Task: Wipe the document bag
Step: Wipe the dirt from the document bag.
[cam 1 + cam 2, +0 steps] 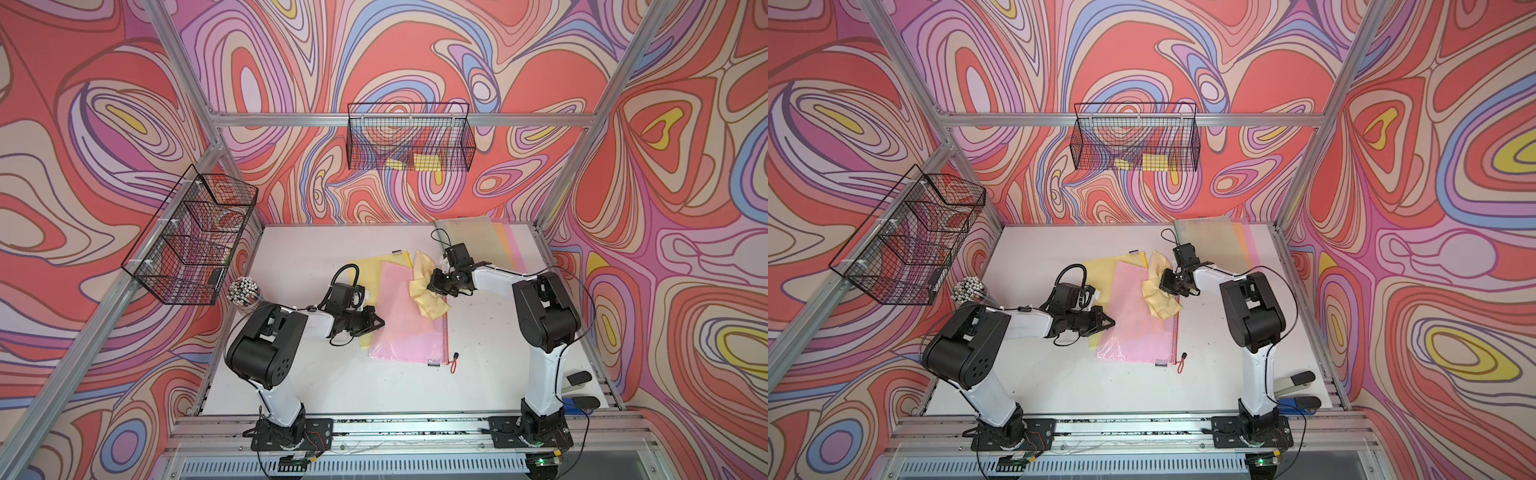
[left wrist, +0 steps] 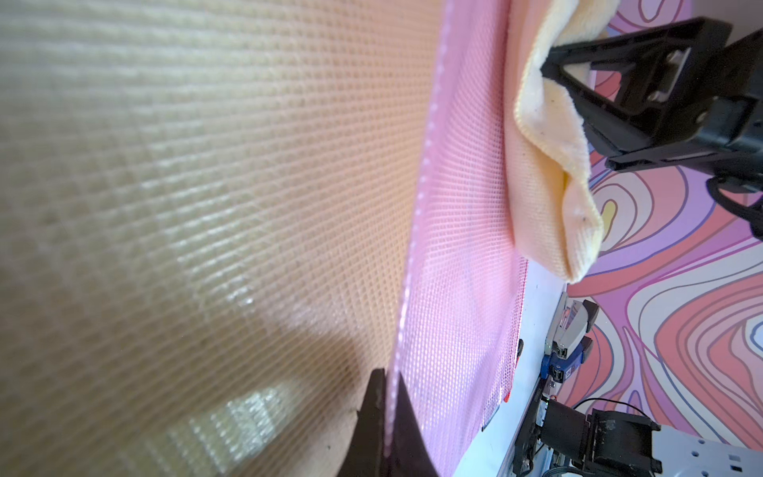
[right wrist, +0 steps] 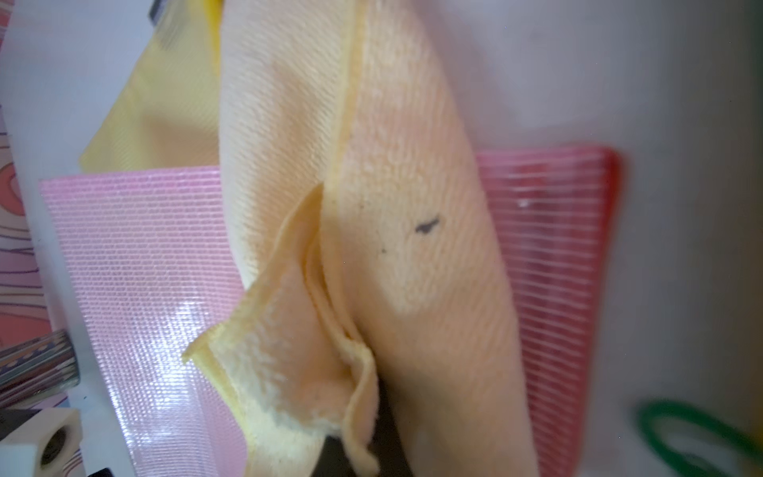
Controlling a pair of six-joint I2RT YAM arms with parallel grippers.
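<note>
left wrist: left claw [image 2: 386, 378] pinches document bag [image 2: 462, 247]; right claw [image 2: 546, 72] grips cloth [image 2: 545, 173].

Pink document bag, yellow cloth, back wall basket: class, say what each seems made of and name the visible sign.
The pink document bag looks like flexible plastic reinforced with mesh, glossy: a fine grid and glare patches show. The yellow cloth seems soft fabric, perhaps microfibre, matte: fuzzy nap, hemmed edge, loose folds. The wall basket is thin black wire, probably coated metal: see-through grid.
</note>
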